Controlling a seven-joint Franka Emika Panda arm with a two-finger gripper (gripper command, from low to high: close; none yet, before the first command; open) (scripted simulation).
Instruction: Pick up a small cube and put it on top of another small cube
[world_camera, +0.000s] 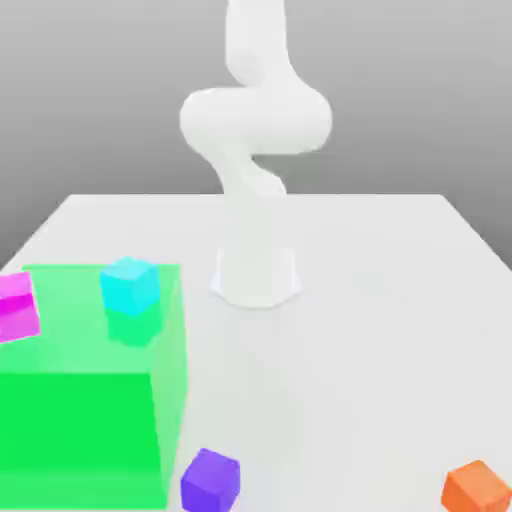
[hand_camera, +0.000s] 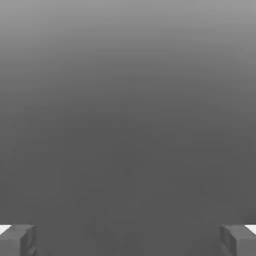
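Note:
The small purple cube rests on the white table near the front edge, just to the exterior view's right of the big green block. The small orange cube sits at the front, far toward the exterior view's right. In the hand view my gripper stands open, its two grey fingertips wide apart with nothing but plain grey background between them. The white arm rises from its base at the middle of the table and leaves the exterior view at the top.
A big translucent green block fills the front of the exterior view's left. A cyan cube lies on its top, and a magenta-pink cube sits at its far left edge. The arm's base stands mid-table.

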